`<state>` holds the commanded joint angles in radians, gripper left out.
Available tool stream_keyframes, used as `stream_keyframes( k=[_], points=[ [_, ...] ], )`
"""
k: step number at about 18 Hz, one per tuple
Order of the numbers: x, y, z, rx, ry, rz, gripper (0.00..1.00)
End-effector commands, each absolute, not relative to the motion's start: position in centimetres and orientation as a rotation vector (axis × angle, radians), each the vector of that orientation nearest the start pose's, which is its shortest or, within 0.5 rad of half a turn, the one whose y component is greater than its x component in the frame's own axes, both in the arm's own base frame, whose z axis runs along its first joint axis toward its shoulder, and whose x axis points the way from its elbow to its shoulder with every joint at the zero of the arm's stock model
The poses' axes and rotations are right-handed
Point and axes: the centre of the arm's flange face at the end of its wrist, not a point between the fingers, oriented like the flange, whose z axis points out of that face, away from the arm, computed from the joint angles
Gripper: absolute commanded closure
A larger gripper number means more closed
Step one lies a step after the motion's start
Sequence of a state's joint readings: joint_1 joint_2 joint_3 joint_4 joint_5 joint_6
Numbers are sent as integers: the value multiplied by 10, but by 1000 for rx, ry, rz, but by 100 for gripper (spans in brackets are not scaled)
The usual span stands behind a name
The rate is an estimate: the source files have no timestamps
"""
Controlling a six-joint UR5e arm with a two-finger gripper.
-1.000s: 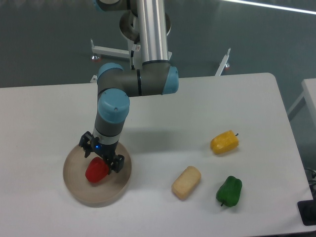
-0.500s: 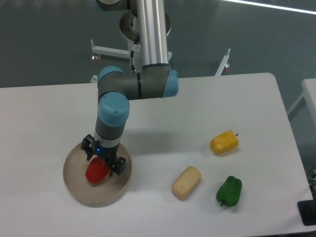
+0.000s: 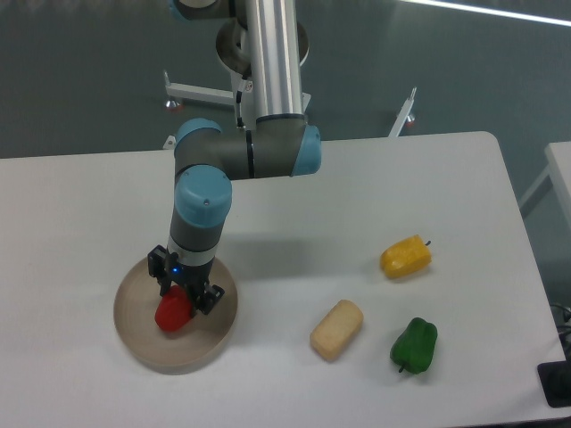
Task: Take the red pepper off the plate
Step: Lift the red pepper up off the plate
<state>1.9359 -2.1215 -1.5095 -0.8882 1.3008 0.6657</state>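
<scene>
The red pepper lies on the beige plate at the table's front left. My gripper points down over it at a slight tilt, fingers on either side of the pepper's upper part and drawn in against it. The pepper's top is hidden behind the gripper body. The pepper still rests on the plate.
A yellow pepper lies at the right, a green pepper near the front right, and a tan bread-like block between plate and green pepper. The table's front edge runs close below the plate.
The fingers have drawn together from a wide spread onto the red pepper. The arm has shifted only slightly; the pepper stays on the plate.
</scene>
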Motion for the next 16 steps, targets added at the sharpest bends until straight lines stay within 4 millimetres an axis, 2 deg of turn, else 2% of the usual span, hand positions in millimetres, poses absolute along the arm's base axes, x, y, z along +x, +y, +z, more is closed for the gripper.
stream_keyframes(
  k=[2,3,6,8,10,12,13,15,16],
  points=[
    [-99,696,275,-2785,458,-189,61],
    [-104,694,287,-2775,452,-171,61],
    [-138,685,306,-2756,422,-133,61],
    [-170,677,314,-2747,426,-97,61],
    [-192,671,319,-2744,454,-80,61],
    [-235,661,334,-2749,476,-56,61],
    [-250,659,343,-2740,553,-41,61],
    [-298,641,361,-2743,553,-12,61],
    [-309,639,371,-2735,564,9,61]
  ],
)
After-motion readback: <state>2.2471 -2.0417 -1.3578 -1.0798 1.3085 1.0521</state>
